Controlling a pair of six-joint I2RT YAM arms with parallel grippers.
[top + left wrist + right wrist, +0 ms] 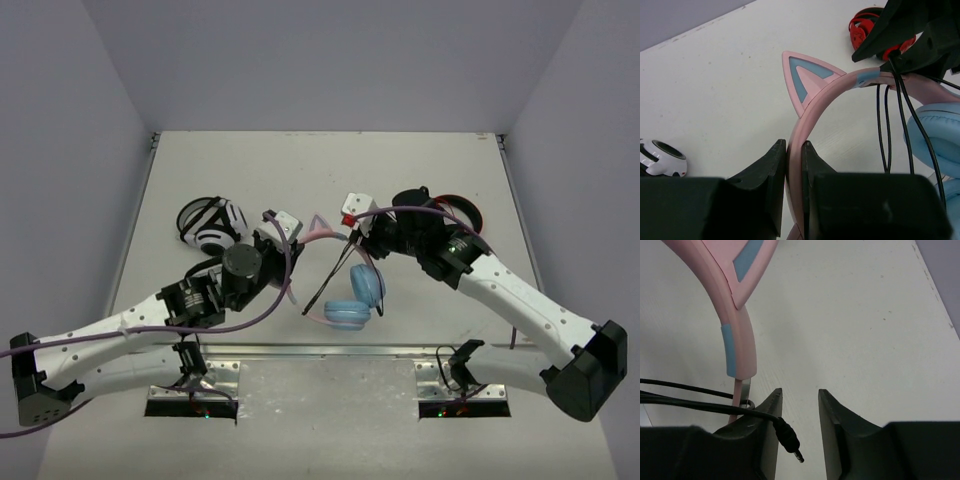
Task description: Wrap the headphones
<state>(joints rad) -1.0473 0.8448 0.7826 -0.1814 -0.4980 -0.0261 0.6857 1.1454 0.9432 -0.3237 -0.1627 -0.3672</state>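
The headphones (352,300) stand at mid-table, pink band (322,226) arching up, light blue ear cups (347,315) low and near. My left gripper (297,238) is shut on the band (796,125) just below a cat ear (806,80). The right gripper (358,236) hangs at the band's other side, above the cups. In the right wrist view its jaws (800,391) stand apart. The thin black cable (695,405) crosses the left finger (767,415) and its plug (790,438) hangs loose in the gap. Cable loops (886,125) hang off the band.
White-and-black headphones (210,226) lie left of my left gripper, and red-and-black headphones (456,211) lie behind the right arm. Grey walls close in the table's left, far and right edges.
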